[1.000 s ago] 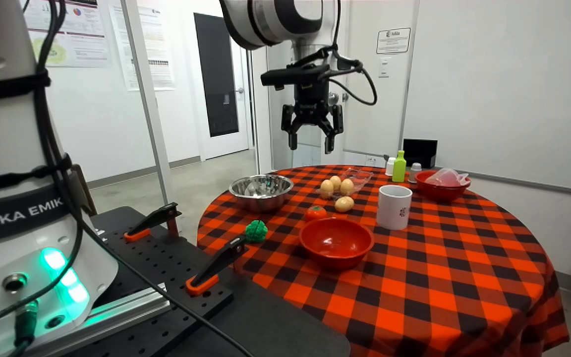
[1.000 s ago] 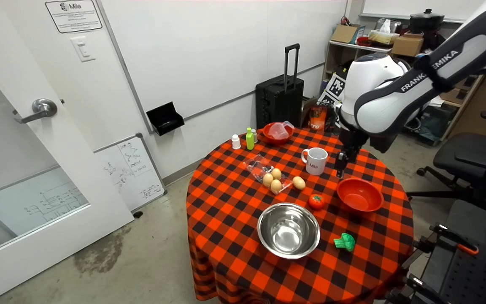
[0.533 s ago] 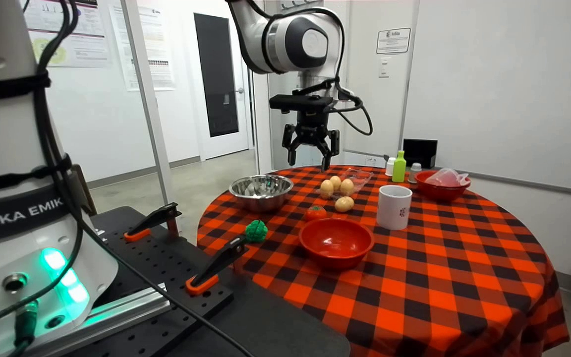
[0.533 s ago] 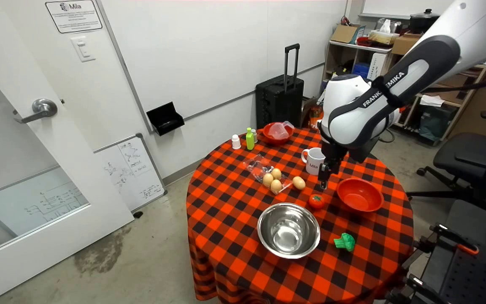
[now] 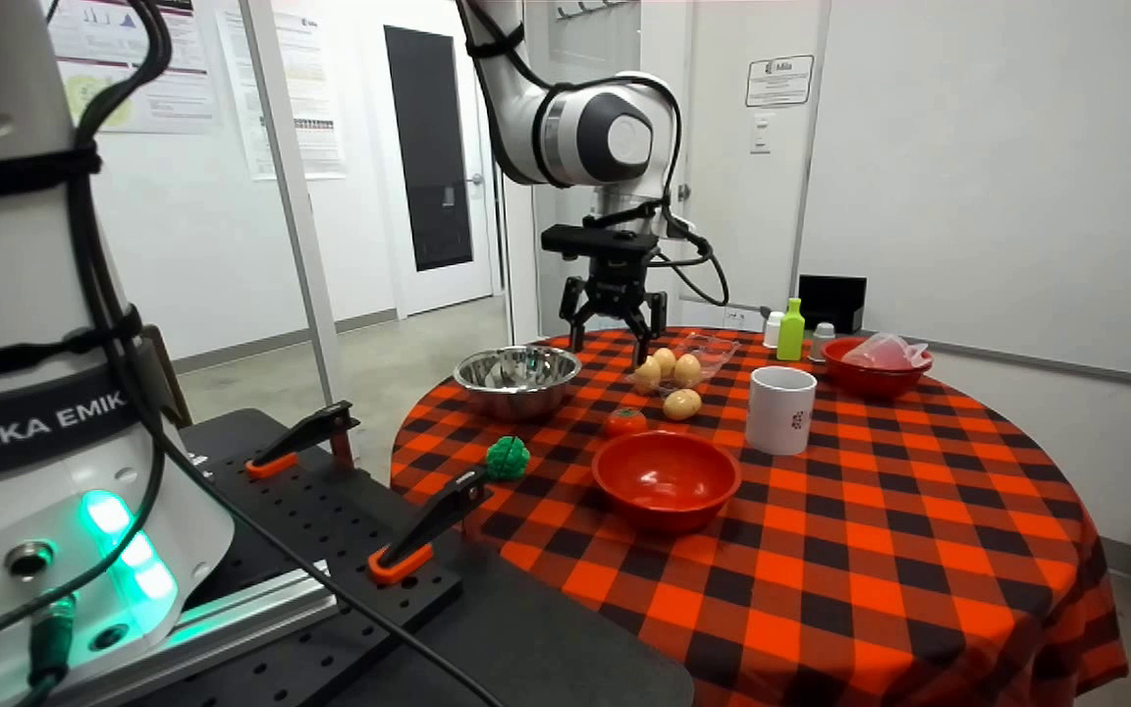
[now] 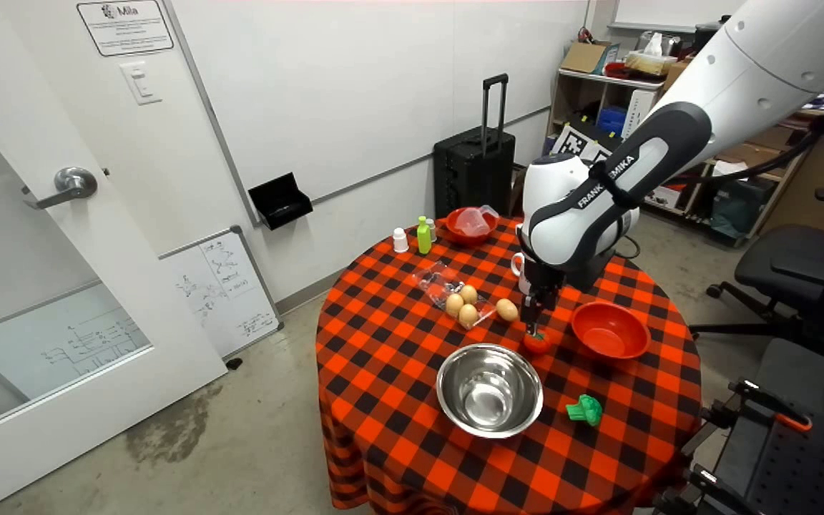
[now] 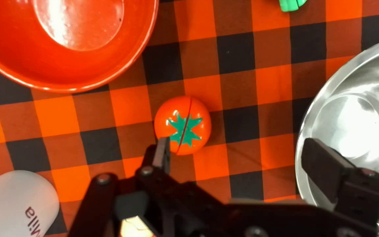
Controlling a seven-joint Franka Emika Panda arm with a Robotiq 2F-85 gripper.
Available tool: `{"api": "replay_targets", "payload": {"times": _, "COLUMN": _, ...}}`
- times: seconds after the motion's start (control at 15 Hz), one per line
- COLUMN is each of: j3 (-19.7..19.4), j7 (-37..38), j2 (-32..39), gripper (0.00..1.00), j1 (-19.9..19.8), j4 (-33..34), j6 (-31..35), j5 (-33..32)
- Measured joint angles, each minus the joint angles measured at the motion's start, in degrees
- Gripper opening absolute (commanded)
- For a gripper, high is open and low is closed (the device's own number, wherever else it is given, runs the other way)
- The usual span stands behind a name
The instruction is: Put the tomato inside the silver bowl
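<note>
The red tomato with a green star top (image 7: 183, 123) rests on the checked cloth. In both exterior views, the tomato (image 5: 626, 422) (image 6: 537, 343) shows between the red bowl and the silver bowl. The shiny silver bowl (image 6: 489, 390) stands on the table; its near wall shows in an exterior view (image 5: 518, 401), and part of it at the right of the wrist view (image 7: 308, 131). My gripper (image 7: 237, 144) is open and empty, above the table. In the wrist view, one finger overlaps the tomato's lower left edge and the other overlaps the silver bowl's rim.
The red bowl (image 6: 610, 330) stands close to the tomato. A white mug (image 5: 781, 410), several eggs (image 5: 667, 370) and a green broccoli (image 6: 585, 410) are on the table. A green bottle (image 5: 790, 331) and another red bowl (image 6: 471, 225) stand at the far side.
My gripper has come down and moved toward the tomato and silver bowl, staying open. It now partly covers the mug in an exterior view. The objects on the table have not moved.
</note>
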Motion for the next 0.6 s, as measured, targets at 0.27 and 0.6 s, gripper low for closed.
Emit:
{"api": "replay_targets", "payload": {"times": 0.27, "j3": -0.51, "j7": 2.34, "j2": 2.95, "gripper": 1.00, "j1": 1.36, "j4": 2.43, "j6": -0.09, "j5": -0.55}}
{"api": "replay_targets", "payload": {"times": 0.6, "j3": -2.82, "j7": 7.94, "j2": 5.67, "gripper": 1.00, "j1": 3.85, "j4": 4.83, "j6": -0.23, "j5": -2.29}}
